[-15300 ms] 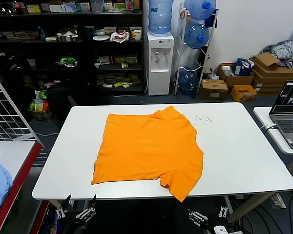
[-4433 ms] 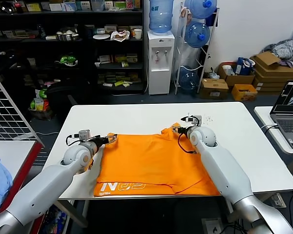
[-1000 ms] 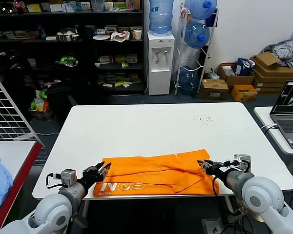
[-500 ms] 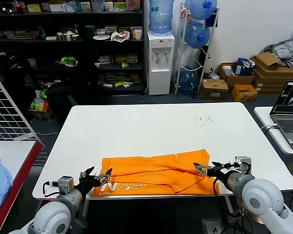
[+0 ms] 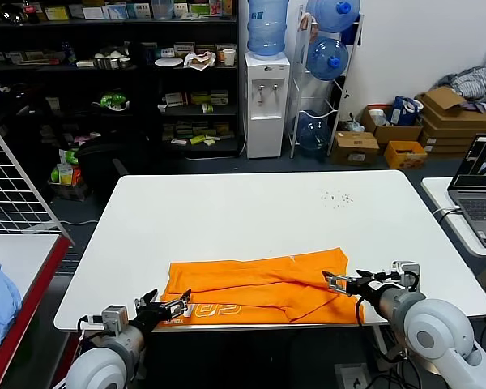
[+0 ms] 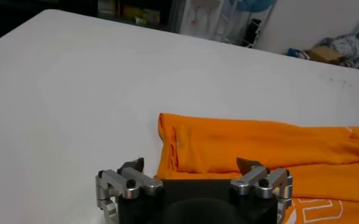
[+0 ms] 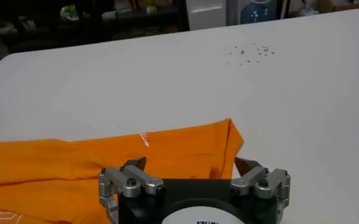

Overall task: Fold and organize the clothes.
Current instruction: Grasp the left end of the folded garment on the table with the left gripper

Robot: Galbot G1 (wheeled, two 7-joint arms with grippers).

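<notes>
- The orange T-shirt [image 5: 259,285] lies folded into a long, low band along the near edge of the white desk [image 5: 251,211], its length running left to right across the robot's front.
- White printed lettering [image 5: 213,309] shows on the lowest layer, at the shirt's near left part, close to the desk edge.
- The folded upper layers are bunched, with creases running along the band; the right end rises to a small peak.
- The left hand [image 5: 164,306] sits low at the desk's near edge, just off the shirt's left corner. Its fingers [image 6: 131,165] are spread wide apart with nothing between them, and the shirt's folded left end lies just ahead of them.
- The right hand [image 5: 344,283] hovers at the shirt's right end, its fingers [image 7: 133,164] likewise wide open and empty, the fabric's right corner lying just beyond them.
- A scatter of small dark specks [image 5: 337,197] marks the desk's far right part, well apart from the shirt.
- A laptop [image 5: 480,185] stands open on a neighbouring surface to the right.
</notes>
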